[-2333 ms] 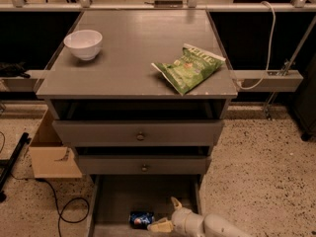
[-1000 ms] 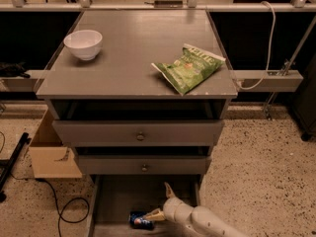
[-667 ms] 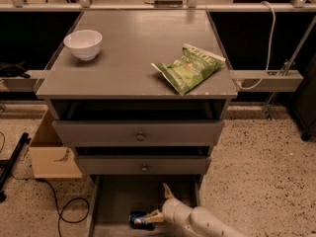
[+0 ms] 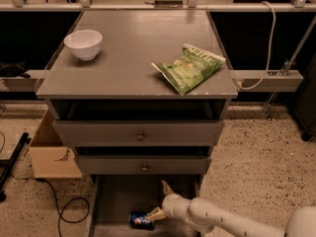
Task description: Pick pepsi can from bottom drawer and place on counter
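Observation:
The pepsi can (image 4: 140,220) lies on its side on the floor of the open bottom drawer (image 4: 118,195), near the front. My gripper (image 4: 161,201) reaches into the drawer from the lower right, just right of the can. Its fingers are spread apart: one fingertip (image 4: 166,187) points up towards the drawer above, and the other touches the can's right end. The can is not between the fingers. The counter (image 4: 133,48) is the grey cabinet top above.
A white bowl (image 4: 83,43) stands at the counter's left and a green chip bag (image 4: 190,67) lies at its right. Two knobbed upper drawers (image 4: 140,136) overhang the bottom drawer. A cardboard box (image 4: 49,152) and a cable (image 4: 64,206) are on the floor at left.
My gripper has moved left and closer to the can since 2.3 s ago, with its fingers spread. Over the last second it has hardly moved. The can lies in the same place.

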`<state>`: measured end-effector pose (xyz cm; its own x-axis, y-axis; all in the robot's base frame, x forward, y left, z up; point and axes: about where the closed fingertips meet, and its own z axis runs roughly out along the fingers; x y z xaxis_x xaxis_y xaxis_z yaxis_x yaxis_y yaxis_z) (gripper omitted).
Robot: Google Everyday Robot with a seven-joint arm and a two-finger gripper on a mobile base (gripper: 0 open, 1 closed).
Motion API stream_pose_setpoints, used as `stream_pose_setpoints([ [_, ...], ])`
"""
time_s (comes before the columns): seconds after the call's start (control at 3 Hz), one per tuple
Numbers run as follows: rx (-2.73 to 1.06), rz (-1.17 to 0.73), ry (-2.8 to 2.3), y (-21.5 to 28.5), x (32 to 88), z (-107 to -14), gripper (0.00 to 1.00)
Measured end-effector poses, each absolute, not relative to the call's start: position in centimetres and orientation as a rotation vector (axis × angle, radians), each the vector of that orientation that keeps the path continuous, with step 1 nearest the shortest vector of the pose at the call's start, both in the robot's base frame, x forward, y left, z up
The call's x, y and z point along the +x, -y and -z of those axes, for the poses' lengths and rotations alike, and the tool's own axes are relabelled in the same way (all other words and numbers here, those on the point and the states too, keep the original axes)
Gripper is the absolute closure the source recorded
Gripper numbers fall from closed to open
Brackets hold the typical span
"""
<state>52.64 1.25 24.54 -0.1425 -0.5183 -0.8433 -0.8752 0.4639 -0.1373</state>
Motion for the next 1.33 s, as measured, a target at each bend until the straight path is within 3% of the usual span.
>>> stream_pose_setpoints([
  [1.33,-1.266,-0.482,-1.816,-2.8,50.7,-20.2,0.0],
])
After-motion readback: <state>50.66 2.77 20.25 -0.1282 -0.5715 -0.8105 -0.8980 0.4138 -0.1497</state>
